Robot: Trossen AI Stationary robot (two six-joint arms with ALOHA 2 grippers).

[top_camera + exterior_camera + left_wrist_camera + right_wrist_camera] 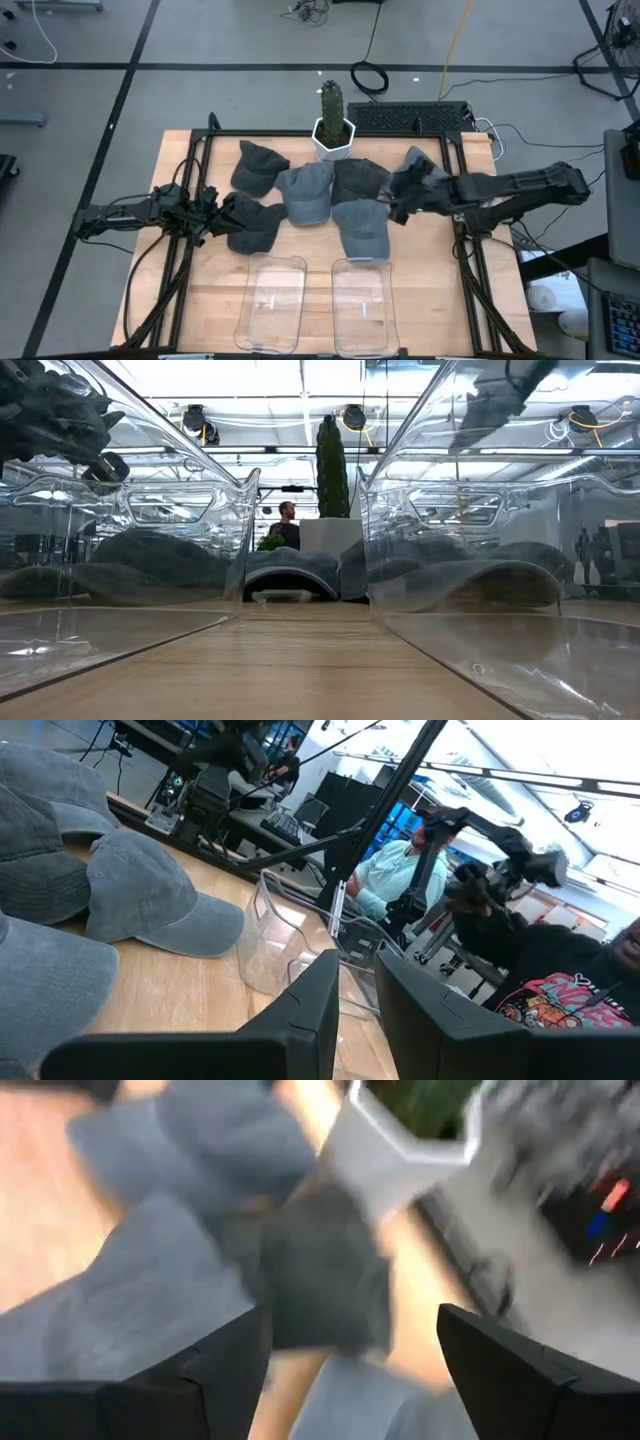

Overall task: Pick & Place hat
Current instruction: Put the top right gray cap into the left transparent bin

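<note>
Six hats (306,192) were clustered ahead of the right gripper (345,1345), fingers spread wide, prob. for pickup; left gripper (357,982) was parked, fingers narrowly apart.

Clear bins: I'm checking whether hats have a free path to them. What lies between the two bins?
Bare wood only. The high view shows a narrow strip of table between the left bin and the right bin.

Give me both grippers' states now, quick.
Left gripper: narrow gap between the fingers, nothing held, beside the hats.
Right gripper: open, empty, over the hats.
</note>
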